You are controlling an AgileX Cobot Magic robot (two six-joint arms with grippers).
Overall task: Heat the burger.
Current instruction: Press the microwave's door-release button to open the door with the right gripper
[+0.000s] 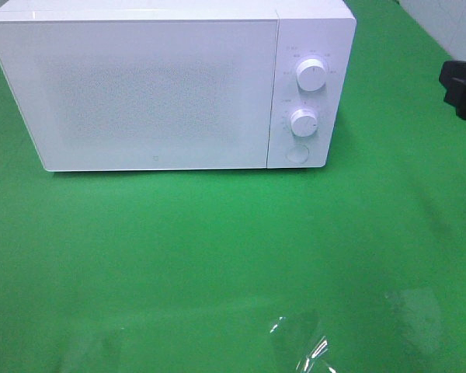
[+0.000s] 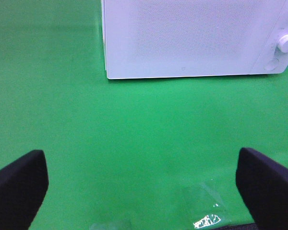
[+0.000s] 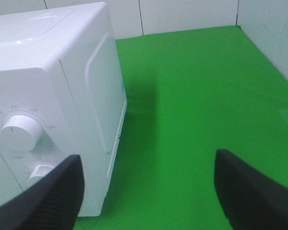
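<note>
White microwave (image 1: pixel 155 85) shut on green cloth (image 1: pixel 217 256), left pincer (image 2: pixel 140 160) spread, right pincer (image 3: pixel 149 160) spread

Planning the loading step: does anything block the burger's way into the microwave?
Yes: the microwave has its door shut across the front, closing off the inside. No burger shows in any view. The left gripper and right gripper are both open and hold nothing.
</note>
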